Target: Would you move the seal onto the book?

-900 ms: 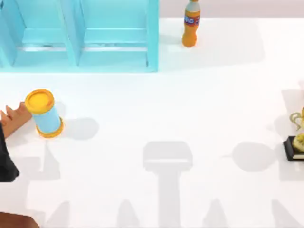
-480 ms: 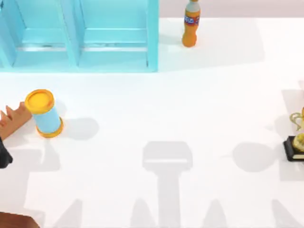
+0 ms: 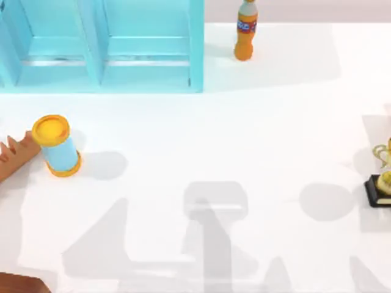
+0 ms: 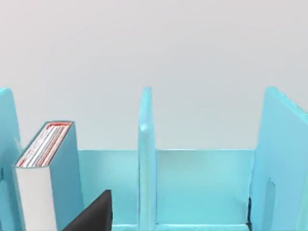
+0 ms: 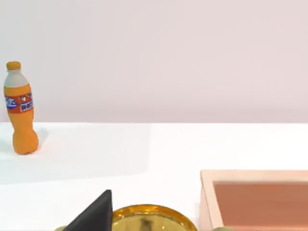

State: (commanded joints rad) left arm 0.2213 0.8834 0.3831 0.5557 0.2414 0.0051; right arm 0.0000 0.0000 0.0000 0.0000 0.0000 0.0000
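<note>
With the teal book (image 4: 48, 175) upright in the light-blue shelf (image 3: 195, 55) at far left, and my left pincer (image 4: 94, 214) and right pincer (image 5: 94, 214) open or closed I cannot tell, nothing rests on that narrow top edge.

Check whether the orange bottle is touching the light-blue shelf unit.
Apart. The top view shows a strip of bare white table between the orange bottle and the right wall of the light-blue shelf unit, so the two do not meet.
</note>
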